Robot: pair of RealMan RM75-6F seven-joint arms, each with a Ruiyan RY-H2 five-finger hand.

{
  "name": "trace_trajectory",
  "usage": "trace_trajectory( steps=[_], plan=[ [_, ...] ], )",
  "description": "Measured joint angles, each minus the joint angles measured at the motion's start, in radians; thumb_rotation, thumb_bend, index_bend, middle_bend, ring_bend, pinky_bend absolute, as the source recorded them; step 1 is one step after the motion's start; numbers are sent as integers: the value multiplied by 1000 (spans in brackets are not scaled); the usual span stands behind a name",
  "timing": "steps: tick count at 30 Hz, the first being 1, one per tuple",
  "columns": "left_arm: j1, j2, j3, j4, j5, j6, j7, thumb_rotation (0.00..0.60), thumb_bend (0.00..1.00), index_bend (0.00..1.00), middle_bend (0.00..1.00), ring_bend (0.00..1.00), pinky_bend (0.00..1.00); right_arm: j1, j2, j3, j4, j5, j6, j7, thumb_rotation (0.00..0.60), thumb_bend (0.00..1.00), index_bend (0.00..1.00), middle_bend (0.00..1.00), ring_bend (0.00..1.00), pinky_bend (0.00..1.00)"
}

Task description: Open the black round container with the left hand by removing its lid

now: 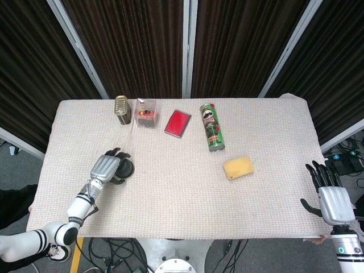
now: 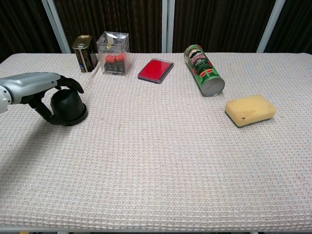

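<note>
The black round container [image 1: 127, 169] [image 2: 68, 108] stands on the tablecloth at the left, its lid on. My left hand [image 1: 106, 168] [image 2: 35, 83] arches over it from the left. Its fingers [image 2: 72, 86] are spread and lifted just above the container's top, while the thumb stays low at the container's left side. The hand no longer wraps the container. My right hand [image 1: 332, 199] hangs open off the table's near right corner, holding nothing; the chest view does not show it.
Along the far edge stand a gold tin [image 1: 121, 108] [image 2: 84, 52] and a clear box [image 1: 145, 112] [image 2: 113, 52], with a flat red case [image 1: 178, 123] [image 2: 155, 69] beside them. A Pringles can [image 1: 211, 126] [image 2: 204, 69] lies on its side. A yellow sponge [image 1: 238, 167] [image 2: 250, 109] sits to the right.
</note>
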Motion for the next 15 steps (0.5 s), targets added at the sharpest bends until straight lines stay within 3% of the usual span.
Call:
trace_trajectory(
  steps=[15],
  plan=[
    [0,21,-10,-22,-23,-7,27,600,170,239,282,101,224,2,-3,1,2,11,-6,-7,600,126,0,0,0,0]
  ],
)
